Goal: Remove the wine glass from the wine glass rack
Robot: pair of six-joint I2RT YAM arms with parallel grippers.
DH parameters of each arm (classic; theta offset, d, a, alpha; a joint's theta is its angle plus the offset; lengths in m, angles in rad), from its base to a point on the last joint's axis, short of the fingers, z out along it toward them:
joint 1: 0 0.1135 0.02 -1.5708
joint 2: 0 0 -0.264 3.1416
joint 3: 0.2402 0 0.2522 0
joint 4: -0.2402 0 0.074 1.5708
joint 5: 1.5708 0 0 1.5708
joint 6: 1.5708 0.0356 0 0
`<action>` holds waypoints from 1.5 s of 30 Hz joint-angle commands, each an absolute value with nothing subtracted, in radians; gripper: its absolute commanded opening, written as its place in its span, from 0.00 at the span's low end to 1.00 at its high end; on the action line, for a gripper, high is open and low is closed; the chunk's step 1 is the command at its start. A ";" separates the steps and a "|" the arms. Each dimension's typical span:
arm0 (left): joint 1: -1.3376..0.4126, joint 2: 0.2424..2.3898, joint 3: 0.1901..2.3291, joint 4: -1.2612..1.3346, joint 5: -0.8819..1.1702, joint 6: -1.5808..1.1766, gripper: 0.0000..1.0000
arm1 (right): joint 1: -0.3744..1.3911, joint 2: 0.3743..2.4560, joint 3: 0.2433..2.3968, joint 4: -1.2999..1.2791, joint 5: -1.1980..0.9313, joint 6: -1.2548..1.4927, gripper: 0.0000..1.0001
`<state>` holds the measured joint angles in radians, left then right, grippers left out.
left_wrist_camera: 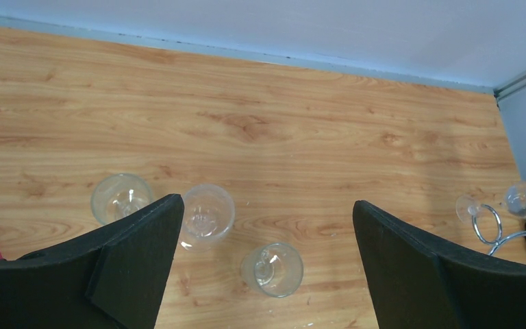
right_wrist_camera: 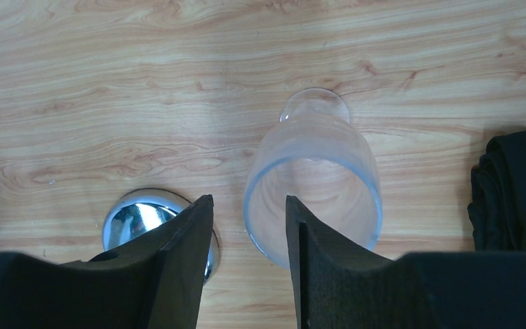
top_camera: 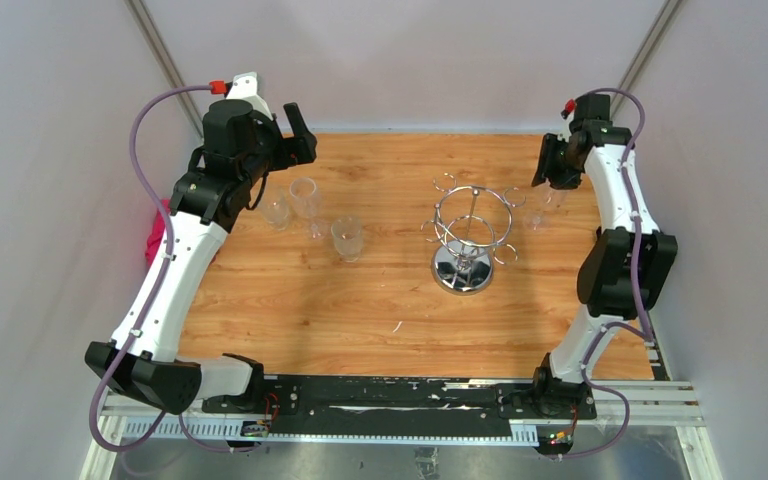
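Nearest the camera, the mounting rail (top_camera: 390, 392) anchored both arms at the near edge of the table (top_camera: 360, 320), so that each could serve its own half. Mid-table, right of centre, stood the wine glass rack (top_camera: 467, 243) on its mirrored base. Left of it, three other glasses (top_camera: 347, 238) stood upright and well apart from the rack, apparently parked away from the working side. Just right of the rack and slightly farther was the wine glass (right_wrist_camera: 311, 171). It was off the hooks, mouth up, with its foot seemingly on the wood. The right gripper (right_wrist_camera: 248, 200) hung over the rim with jaws part open. One side of the glass wall lay in the gap between them, with bare wood visible beside it, which read as a release rather than a grip. At the far left, the left gripper (left_wrist_camera: 267, 203) hovered wide open and empty, out of the way of the work.
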<state>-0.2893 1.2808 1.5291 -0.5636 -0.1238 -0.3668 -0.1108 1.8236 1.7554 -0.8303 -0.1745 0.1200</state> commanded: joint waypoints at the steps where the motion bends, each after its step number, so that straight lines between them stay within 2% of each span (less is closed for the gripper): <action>1: -0.292 1.276 1.519 -0.557 -0.126 -0.362 1.00 | -0.123 1.776 1.784 -0.856 -0.177 0.135 0.49; 8: -0.293 1.279 1.516 -0.556 -0.126 -0.362 1.00 | -0.124 1.744 1.782 -0.858 -0.151 0.133 0.58; 13: -0.291 1.277 1.513 -0.556 -0.129 -0.361 1.00 | -0.123 1.712 1.783 -0.845 -0.148 0.134 0.73; 17: -0.291 1.271 1.506 -0.548 -0.130 -0.359 1.00 | -0.122 1.673 1.782 -0.832 -0.148 0.139 0.76; 22: -0.292 1.249 1.482 -0.516 -0.127 -0.353 1.00 | -0.119 1.586 1.734 -0.779 -0.119 0.150 0.85; 28: -0.292 1.194 1.408 -0.437 -0.094 -0.330 1.00 | -0.089 1.412 1.605 -0.686 -0.055 0.175 0.88; 36: -0.292 1.098 1.290 -0.304 -0.080 -0.319 1.00 | -0.055 1.078 1.297 -0.476 0.187 0.204 0.91; 45: -0.292 1.086 1.283 -0.311 -0.073 -0.333 1.00 | -0.055 0.966 1.230 -0.467 0.281 0.207 0.95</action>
<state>-0.2893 1.0939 1.2915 -0.3374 -0.0845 -0.3328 -0.0696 0.9813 1.2530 -0.4950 0.2012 0.1913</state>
